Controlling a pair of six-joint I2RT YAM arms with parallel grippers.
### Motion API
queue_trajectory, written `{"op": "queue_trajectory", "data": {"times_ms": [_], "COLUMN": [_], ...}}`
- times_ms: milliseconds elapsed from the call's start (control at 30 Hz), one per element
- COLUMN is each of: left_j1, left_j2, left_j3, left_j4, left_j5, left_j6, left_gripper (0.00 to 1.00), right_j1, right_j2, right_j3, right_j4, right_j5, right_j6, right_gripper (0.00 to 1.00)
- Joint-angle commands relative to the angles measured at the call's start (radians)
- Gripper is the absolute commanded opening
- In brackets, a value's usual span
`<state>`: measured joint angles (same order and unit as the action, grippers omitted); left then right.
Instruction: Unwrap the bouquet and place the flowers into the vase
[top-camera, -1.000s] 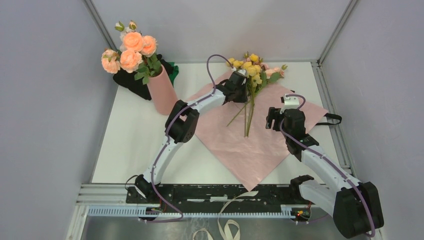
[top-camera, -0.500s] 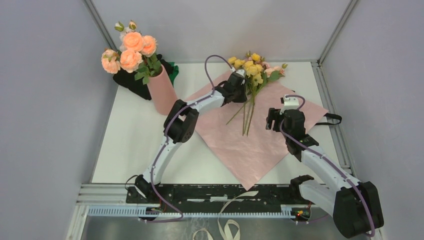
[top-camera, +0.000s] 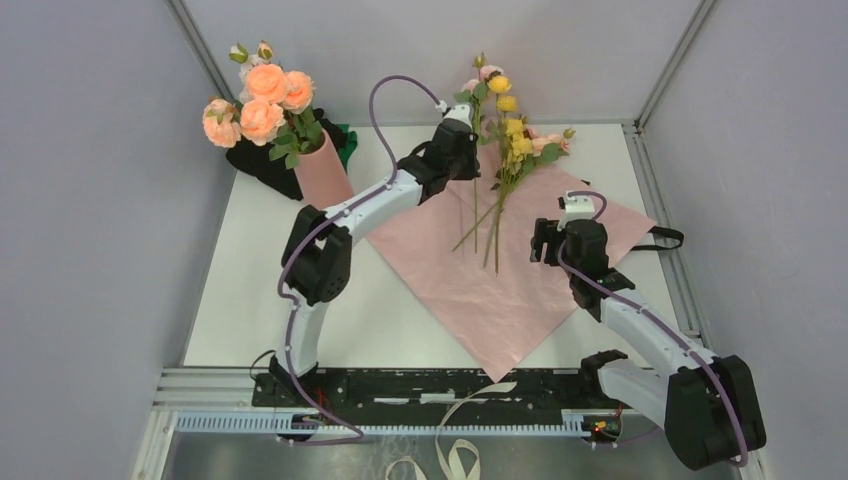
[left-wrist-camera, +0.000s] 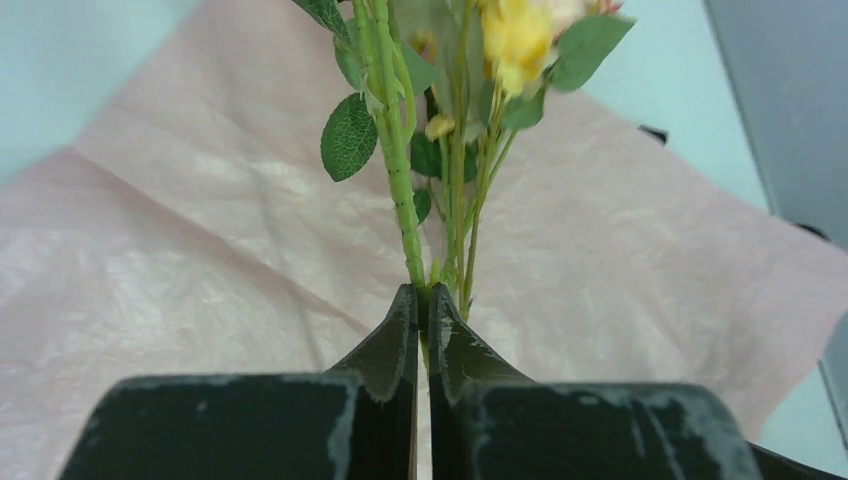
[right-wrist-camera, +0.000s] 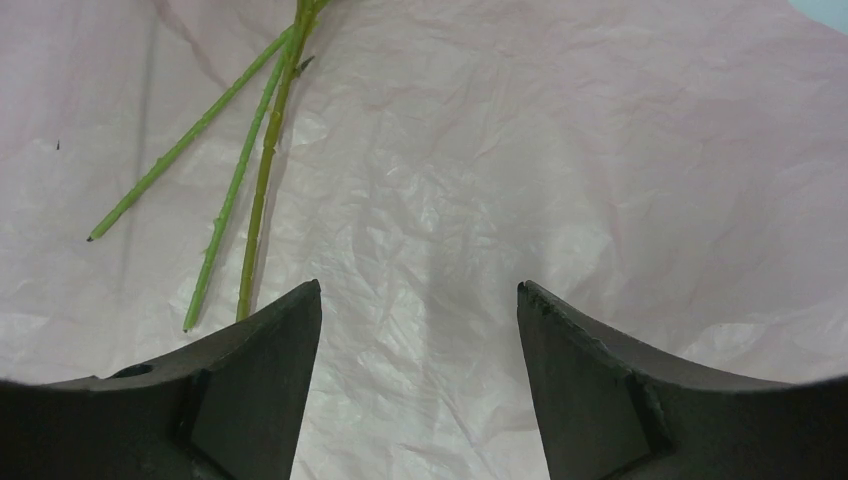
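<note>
You're pinching a flower stem (left-wrist-camera: 400, 190) tight in your left fingers (left-wrist-camera: 405, 312) for carrying to the vase (top-camera: 322, 172), while your right fingers (right-wrist-camera: 270, 340) are hanging open.

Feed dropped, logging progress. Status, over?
Left gripper shut on one flower stem. Right gripper open, empty, over paper. Other flowers lie across paper; roses in vase. No obstruction seen.

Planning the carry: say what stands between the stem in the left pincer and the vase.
Nothing visible lies between the stem in the left pincer and the vase. But peach roses already crowd the vase's mouth.
</note>
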<state>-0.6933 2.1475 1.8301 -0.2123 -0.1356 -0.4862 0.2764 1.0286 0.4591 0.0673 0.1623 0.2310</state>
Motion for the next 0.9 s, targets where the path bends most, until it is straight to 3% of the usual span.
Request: {"op": "queue_trajectory", "data": {"times_ms": [0, 100, 233, 600, 867], "left_j1": [0.004, 0.004, 0.001, -0.037, -0.035], "left_j2": [-0.119, -0.113, -0.217, -0.558, -0.715], "left_j3": [-0.021, -0.037, -0.185, -0.4, -0.505], "left_j4": [0.028, 0.017, 0.144, 0.349, 0.659], "left_j5": [-0.088, -0.106, -0.135, -0.381, -0.578], "left_j6": [0.063, 0.073, 0.085, 0.324, 0.668], "left_gripper": [0.02, 0.02, 0.02, 0.02, 0.02], "right_j1": [-0.005, -0.005, -0.003, -0.004, -0.003], "right_j2": [0.008, 0.02, 0.038, 0.089, 0.116], "right_j3": [-0.005, 0.001, 0.017, 0.029, 0.024], "right_j4": [0.05, 0.063, 0.075, 0.118, 0.145], "right_j5": [-0.011, -0.03, -0.041, -0.092, -0.109], "right_j6": [0.005, 0.014, 0.02, 0.038, 0.045], "right_gripper": [0.78, 0.78, 0.78, 0.78, 0.78]}}
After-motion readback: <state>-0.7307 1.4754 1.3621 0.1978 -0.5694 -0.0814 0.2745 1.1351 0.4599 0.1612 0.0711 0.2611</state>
